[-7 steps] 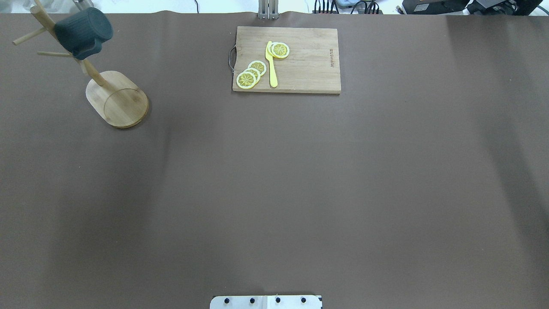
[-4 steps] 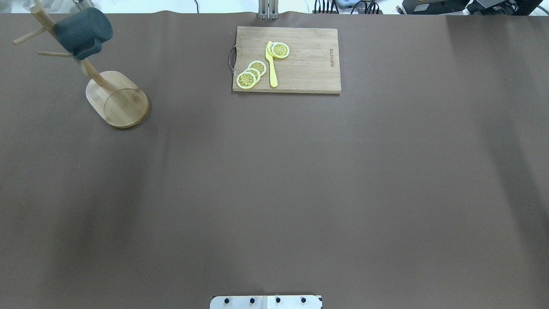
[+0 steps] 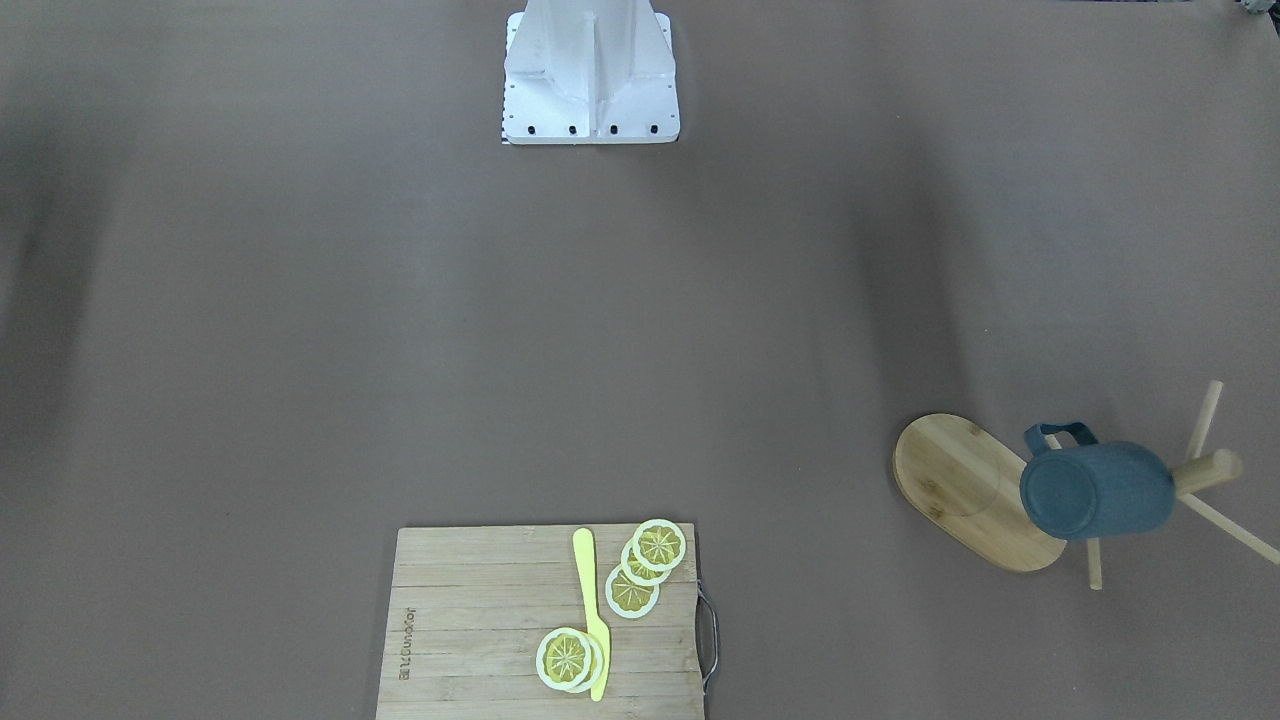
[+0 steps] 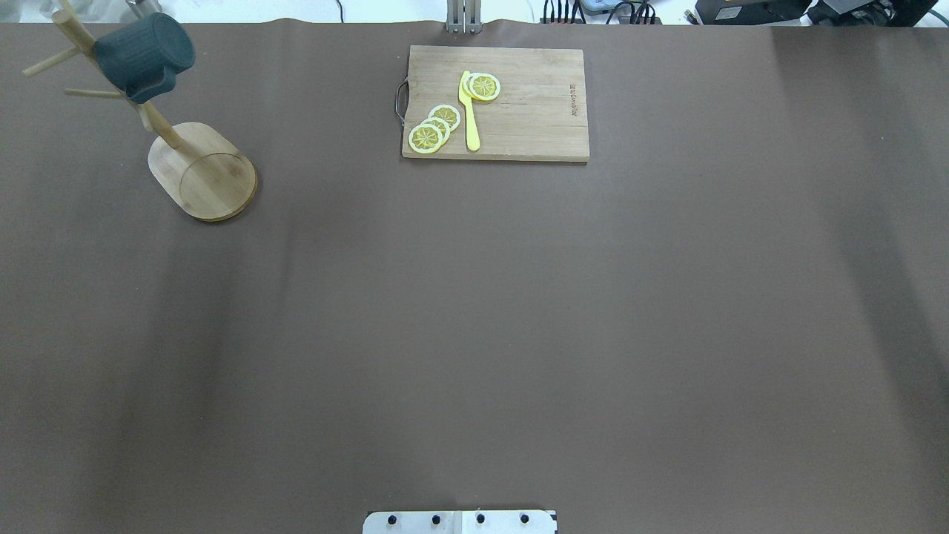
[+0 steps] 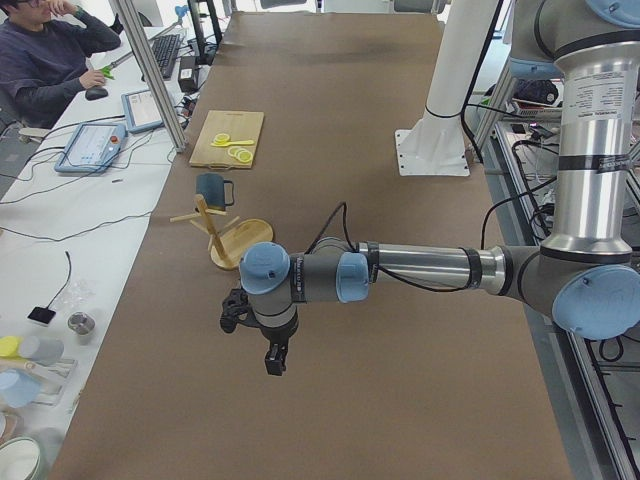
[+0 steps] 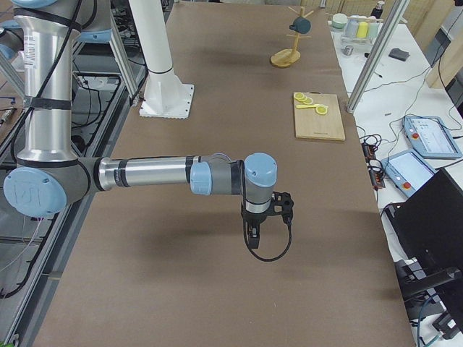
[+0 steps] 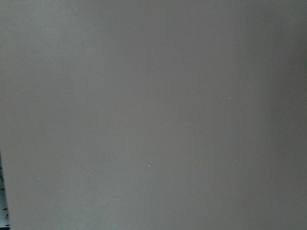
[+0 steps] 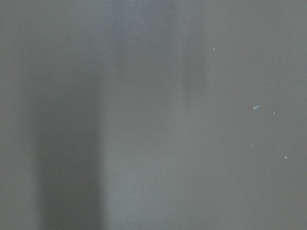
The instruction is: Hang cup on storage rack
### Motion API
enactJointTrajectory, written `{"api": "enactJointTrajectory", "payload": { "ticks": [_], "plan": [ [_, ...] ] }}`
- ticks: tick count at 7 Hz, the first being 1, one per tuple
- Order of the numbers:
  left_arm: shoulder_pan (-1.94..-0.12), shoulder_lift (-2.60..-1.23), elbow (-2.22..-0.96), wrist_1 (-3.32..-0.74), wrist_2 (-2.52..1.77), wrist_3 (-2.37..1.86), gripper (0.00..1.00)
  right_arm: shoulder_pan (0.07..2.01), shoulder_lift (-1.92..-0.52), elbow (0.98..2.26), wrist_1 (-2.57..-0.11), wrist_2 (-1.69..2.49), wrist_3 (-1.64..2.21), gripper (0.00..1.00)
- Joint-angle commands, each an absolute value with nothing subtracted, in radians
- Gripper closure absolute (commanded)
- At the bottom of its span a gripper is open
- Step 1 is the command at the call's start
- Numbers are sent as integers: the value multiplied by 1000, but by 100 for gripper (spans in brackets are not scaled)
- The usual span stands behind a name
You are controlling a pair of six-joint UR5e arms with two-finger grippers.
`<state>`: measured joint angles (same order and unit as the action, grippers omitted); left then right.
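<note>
Brown bench (image 7: 158, 86) fills the whole frame, darker toward the right, with a tiny pale speck (image 7: 149, 166) below the middle.

Brown-covered table (image 4: 474, 297) — white side desk (image 5: 110, 205) alongside

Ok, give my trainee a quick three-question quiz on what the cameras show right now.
1. True or false: the cup is up on the rack, off the table.
2. What lies on the cutting board beside the lemon slices? A) a yellow knife B) a spoon C) a fork
3. Which holds the cup: the left gripper, the right gripper, or neither?
Key: 1 true; 2 A; 3 neither.
</note>
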<state>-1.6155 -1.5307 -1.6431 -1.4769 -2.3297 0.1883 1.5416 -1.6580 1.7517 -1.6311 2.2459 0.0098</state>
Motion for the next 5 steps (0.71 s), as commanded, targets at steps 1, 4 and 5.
{"api": "enactJointTrajectory", "payload": {
  "ticks": [1, 4, 5],
  "plan": [
    [-1617, -1525, -1643, -1486, -2356, 190, 1, 1542, -1663, 1752, -1632, 2218, 14, 0],
    [-1617, -1528, -1652, -1491, -2349, 195, 1, 1542, -1677, 1743, -1632, 2220, 17, 0],
    [-1617, -1528, -1655, -1490, -2349, 195, 1, 1542, -1677, 1732, -1632, 2223, 15, 0]
  ]
}}
